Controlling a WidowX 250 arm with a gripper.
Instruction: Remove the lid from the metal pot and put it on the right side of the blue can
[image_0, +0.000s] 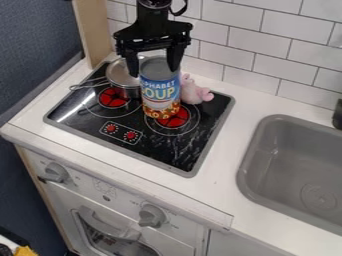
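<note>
So I'm hanging straight down over the stove, gripper (154, 70) pointing at the cooktop (120, 131), with my wrist coming in from the top edge of the camera view. My two fingers are spread wide, about as far apart as the can is across, with the top of the can (160, 90) showing between them. Can't tell if either one is touching it, tbh.

Counting stuff: one can, one pot (123, 80), one pink toy (194, 92), two red burners and two red dials on the cooktop, plus two grey knobs (152, 215) on the front panel below me. The can is upright, just under my tips. The pot is right beside it, on the camera's left of me, handle pointing away from the can. Looks like the lid (120, 71) is on the pot, so no clue what's inside. The toy is next to the can, on the camera's right. Further out that way there's one grey sink (248, 165), with bare basin showing.
</note>
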